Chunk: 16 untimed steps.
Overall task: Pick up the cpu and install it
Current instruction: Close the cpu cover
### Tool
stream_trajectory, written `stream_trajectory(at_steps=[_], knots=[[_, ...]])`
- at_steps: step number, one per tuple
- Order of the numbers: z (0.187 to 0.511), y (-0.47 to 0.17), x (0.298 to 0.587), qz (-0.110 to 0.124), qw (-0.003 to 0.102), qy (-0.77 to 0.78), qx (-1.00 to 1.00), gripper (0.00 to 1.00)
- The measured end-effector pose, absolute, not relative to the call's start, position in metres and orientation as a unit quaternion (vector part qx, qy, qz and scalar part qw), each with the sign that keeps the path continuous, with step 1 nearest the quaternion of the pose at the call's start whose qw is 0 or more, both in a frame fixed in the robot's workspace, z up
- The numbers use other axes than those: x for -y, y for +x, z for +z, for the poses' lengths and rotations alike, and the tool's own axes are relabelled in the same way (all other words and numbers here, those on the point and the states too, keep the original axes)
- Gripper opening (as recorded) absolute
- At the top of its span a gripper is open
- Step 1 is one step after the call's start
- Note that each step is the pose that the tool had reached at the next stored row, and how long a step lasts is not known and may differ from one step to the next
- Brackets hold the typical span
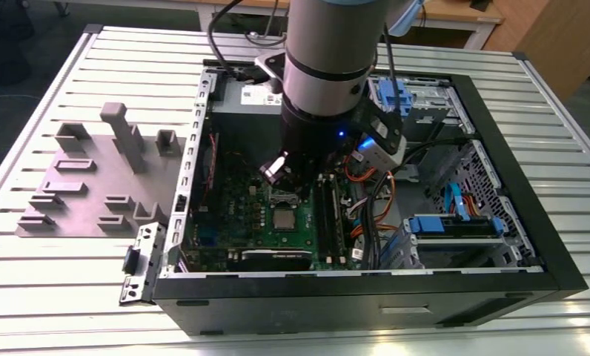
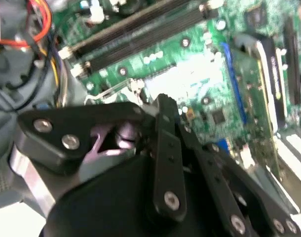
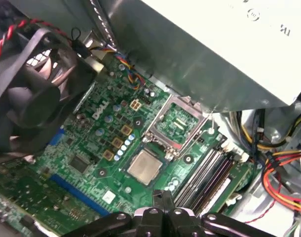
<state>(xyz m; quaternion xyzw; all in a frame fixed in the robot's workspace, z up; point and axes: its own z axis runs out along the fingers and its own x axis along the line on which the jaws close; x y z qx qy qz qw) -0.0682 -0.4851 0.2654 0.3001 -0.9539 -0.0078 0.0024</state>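
Note:
The cpu is a small silver-grey square lying flat in the socket on the green motherboard; in the exterior view the cpu sits just in front of the arm. The socket's metal frame stands hinged open beside it. My gripper hovers a little above the board, close to the chip, with its black fingers together and nothing between them. In the exterior view my gripper hangs inside the open computer case. The second wrist view shows the black finger linkages over the board.
A black case fan and the big grey power supply box flank the socket. Memory slots and bundled cables lie to one side. Blue drive bays fill the case at the exterior view's right. A grey fixture block rests on the table.

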Motion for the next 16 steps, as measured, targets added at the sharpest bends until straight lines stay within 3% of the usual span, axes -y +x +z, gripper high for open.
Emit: stream_trajectory(at_steps=[11,16], knots=[[0.2617,-0.0677,0.4851,-0.014,0.0,0.366,0.931,0.1],[0.2599,-0.0633,0.4851,-0.039,-0.009,0.366,0.93,0.1]])
